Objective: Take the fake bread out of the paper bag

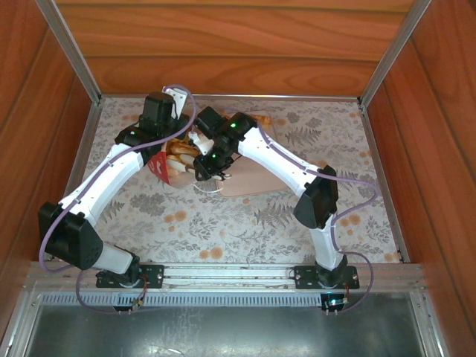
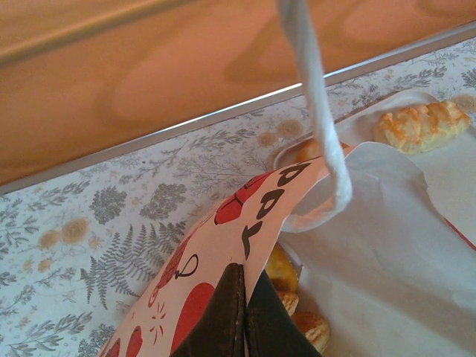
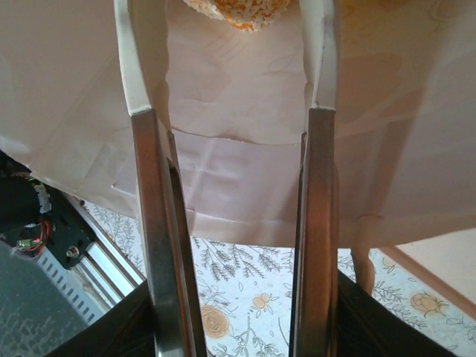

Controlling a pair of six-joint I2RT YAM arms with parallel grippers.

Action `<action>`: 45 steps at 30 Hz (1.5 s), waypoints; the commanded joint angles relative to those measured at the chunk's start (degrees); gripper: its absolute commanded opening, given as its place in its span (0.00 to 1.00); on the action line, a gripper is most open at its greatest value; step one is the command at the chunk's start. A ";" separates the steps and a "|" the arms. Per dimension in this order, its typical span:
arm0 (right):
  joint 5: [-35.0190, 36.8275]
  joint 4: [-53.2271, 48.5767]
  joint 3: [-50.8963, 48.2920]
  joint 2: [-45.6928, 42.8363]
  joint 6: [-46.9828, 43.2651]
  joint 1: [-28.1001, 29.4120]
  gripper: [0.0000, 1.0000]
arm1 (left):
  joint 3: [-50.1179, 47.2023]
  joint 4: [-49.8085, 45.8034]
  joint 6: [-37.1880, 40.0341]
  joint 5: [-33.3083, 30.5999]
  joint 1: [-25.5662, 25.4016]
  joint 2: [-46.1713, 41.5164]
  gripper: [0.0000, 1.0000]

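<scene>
The paper bag (image 1: 163, 171), white with red marks, lies tilted on the table with its mouth toward the right. My left gripper (image 2: 247, 286) is shut on the bag's (image 2: 223, 230) printed rim and holds it up. Golden fake bread (image 2: 286, 269) lies inside the bag, below the rim. My right gripper (image 3: 232, 22) has its long metal fingers (image 3: 152, 223) at the bag's mouth (image 1: 202, 171). A round crumbly fake bread (image 3: 238, 9) is between its open white tips, with white bag paper behind it.
A pale beige tray (image 1: 256, 184) lies to the right of the bag, and a braided pastry (image 2: 422, 124) rests on it. The bag's white cord handle (image 2: 312, 89) hangs across the left wrist view. Wooden walls and a metal rail (image 2: 223, 115) close the floral table.
</scene>
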 commanded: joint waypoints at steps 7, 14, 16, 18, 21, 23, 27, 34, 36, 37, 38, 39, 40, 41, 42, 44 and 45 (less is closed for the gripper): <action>0.24 -0.44 2.24 1.25 0.80 0.33 0.38 | -0.14 1.29 -0.64 0.54 0.31 -1.66 0.00; 0.47 0.37 1.15 -1.46 1.35 0.24 0.24 | -0.53 1.27 -0.80 -0.61 0.30 -1.78 0.00; 0.44 1.20 -0.03 -2.98 2.00 0.07 0.23 | -0.62 1.31 -0.86 -1.07 0.30 -1.76 0.00; 0.32 2.40 -1.54 -4.68 2.99 -0.28 0.22 | -0.70 1.31 -0.89 -1.53 0.30 -1.77 0.00; -0.51 4.55 -4.74 -7.78 4.82 -1.11 0.21 | -0.85 1.40 -0.82 -2.33 0.28 -1.79 0.00; -1.48 6.22 -7.35 -9.95 6.30 -1.91 0.21 | -0.97 1.45 -0.92 -3.08 0.29 -1.85 0.00; -4.86 10.79 -13.86 -14.96 9.95 -4.42 0.21 | -1.40 1.80 -0.90 -4.10 0.30 -2.27 0.00; -7.34 17.47 -23.26 -22.89 15.79 -8.80 0.21 | -2.38 2.72 -1.26 -4.92 0.29 -3.21 0.00; -8.49 19.80 -25.72 -25.88 17.73 -10.13 0.21 | -2.47 2.87 -1.29 -4.93 0.30 -3.21 0.00; -9.18 21.40 -27.19 -26.98 18.92 -10.83 0.21 | -2.47 2.94 -1.26 -4.89 0.29 -3.20 0.00; -10.12 23.12 -28.56 -27.99 20.01 -11.53 0.21 | -2.45 2.95 -1.25 -4.92 0.30 -3.20 0.00; -10.99 24.59 -29.52 -28.78 21.06 -12.11 0.21 | -2.54 2.98 -1.25 -4.94 0.31 -3.20 0.00; -12.11 26.26 -30.72 -29.66 22.28 -12.68 0.21 | -2.56 2.97 -1.25 -4.90 0.30 -3.23 0.00; -13.11 27.68 -31.65 -30.46 23.27 -13.16 0.21 | -2.56 2.98 -1.29 -4.89 0.30 -3.12 0.00; -13.80 28.90 -32.27 -31.13 24.02 -13.51 0.22 | -2.57 2.97 -1.27 -5.06 0.30 -3.15 0.00; -15.28 30.99 -33.34 -32.33 25.42 -14.11 0.22 | -2.56 3.04 -1.17 -5.20 0.30 -2.96 0.00; -15.85 31.68 -33.66 -32.90 25.92 -14.33 0.22 | -2.56 3.04 -1.16 -5.21 0.30 -2.88 0.00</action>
